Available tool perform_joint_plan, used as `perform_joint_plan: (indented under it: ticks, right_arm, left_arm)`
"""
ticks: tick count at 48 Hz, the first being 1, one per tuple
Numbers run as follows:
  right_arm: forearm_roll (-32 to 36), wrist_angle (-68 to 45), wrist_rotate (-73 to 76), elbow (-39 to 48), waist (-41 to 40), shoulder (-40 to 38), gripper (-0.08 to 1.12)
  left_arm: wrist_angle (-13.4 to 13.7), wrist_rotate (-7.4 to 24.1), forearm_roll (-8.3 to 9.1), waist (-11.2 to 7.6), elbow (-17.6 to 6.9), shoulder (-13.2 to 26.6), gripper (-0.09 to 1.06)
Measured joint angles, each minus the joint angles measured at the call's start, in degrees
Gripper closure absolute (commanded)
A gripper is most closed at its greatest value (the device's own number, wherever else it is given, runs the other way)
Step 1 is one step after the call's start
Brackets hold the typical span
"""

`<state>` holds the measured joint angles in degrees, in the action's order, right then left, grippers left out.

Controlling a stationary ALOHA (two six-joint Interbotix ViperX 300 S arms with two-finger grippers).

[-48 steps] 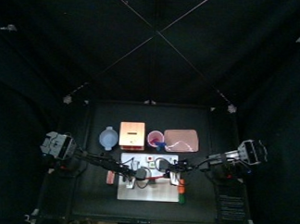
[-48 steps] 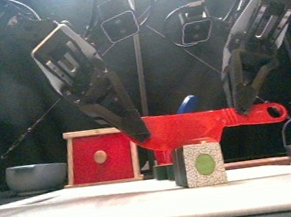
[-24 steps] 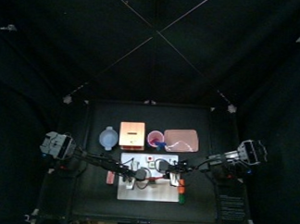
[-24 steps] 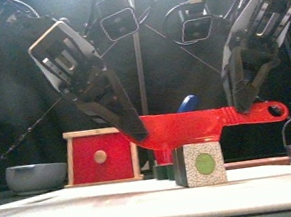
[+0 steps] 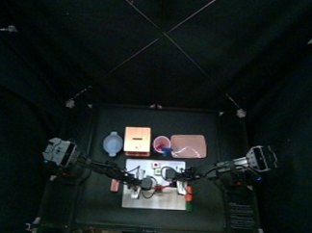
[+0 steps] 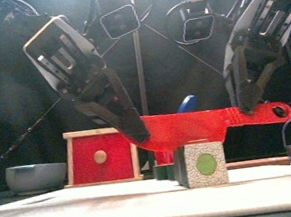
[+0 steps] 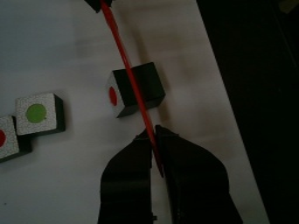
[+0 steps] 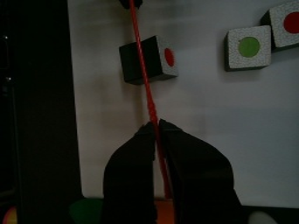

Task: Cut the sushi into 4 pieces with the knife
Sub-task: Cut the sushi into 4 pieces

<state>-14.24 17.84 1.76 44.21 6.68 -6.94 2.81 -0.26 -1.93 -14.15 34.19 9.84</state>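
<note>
White cutting board point(image 6: 134, 208) at the table's front: both grippers are clamped on one red knife point(image 6: 198, 126), jaws narrow, left gripper point(image 6: 138, 132) at the blade end, right gripper point(image 6: 253, 101) near the handle. Knife has crept slightly right since a second ago. Sushi piece point(image 6: 203, 163) sits just under the blade, between the two grippers; green-centred piece point(image 7: 38, 114) lies nearby

I'm seeing the red knife point(image 6: 191, 127) hanging level over one dark sushi block point(image 7: 145, 83); two cut pieces point(image 7: 38, 115) are lying nearby.
</note>
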Motion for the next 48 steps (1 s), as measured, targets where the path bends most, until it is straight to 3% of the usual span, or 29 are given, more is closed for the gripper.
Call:
perform_joint_plan:
  ticks: [16,30,48]
  right_arm:
    - [-0.2,-0.8,0.0,0.0,0.1,5.0,0.71]
    - [-0.2,-0.9,0.0,-0.3,0.1,5.5,0.71]
    - [3.7,-0.7,0.1,-0.7,-2.3,5.4,0.71]
  left_arm:
    - [-0.5,0.0,0.00,0.35,-0.7,5.5,0.57]
    - [0.8,0.1,0.09,1.05,-1.3,6.0,0.57]
    - [2.0,0.1,3.25,5.62,-1.4,5.3,0.59]
